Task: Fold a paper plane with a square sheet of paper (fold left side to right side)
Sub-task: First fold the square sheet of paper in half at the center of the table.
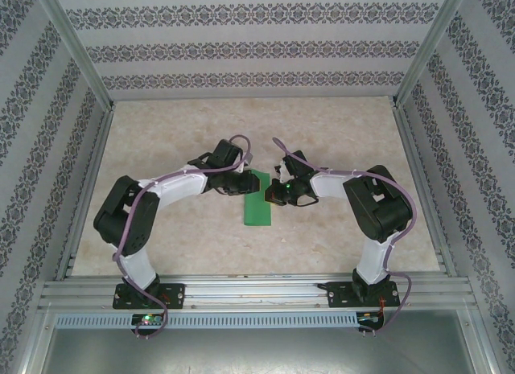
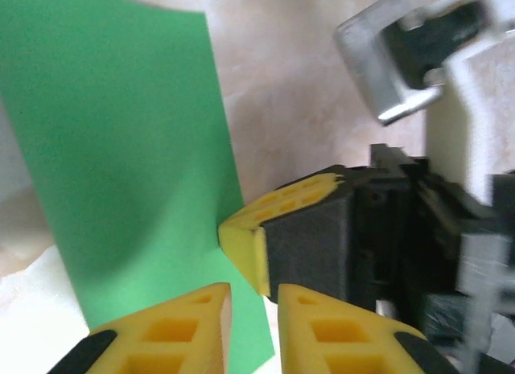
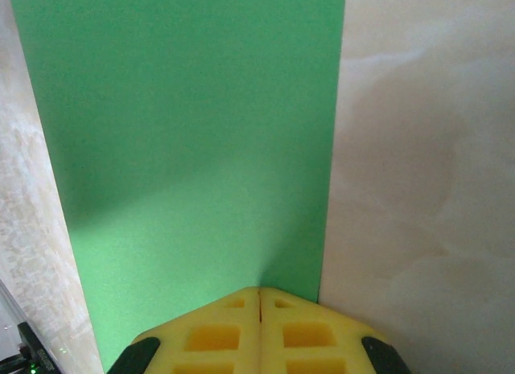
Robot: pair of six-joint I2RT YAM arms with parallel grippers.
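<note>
Starting at 9 o'clock, your left tool (image 2: 254,310) sits at the 11 o'clock corner of the square sheet of paper (image 1: 259,199), its jaws narrow with a slim gap. The sheet lies folded mid-desk (image 1: 338,133), running 12 to 6. Your right tool (image 3: 259,292) meets its 3 o'clock edge, fingers pinched together.

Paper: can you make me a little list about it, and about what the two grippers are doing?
paper: green, a narrow rectangle, lying flat
table: pale, marbled
left gripper: at the paper's edge, a small gap between its fingers
right gripper: fingers shut together, tips at the paper's edge
arms: both bent inward, meeting over the paper in the middle of the table
</note>
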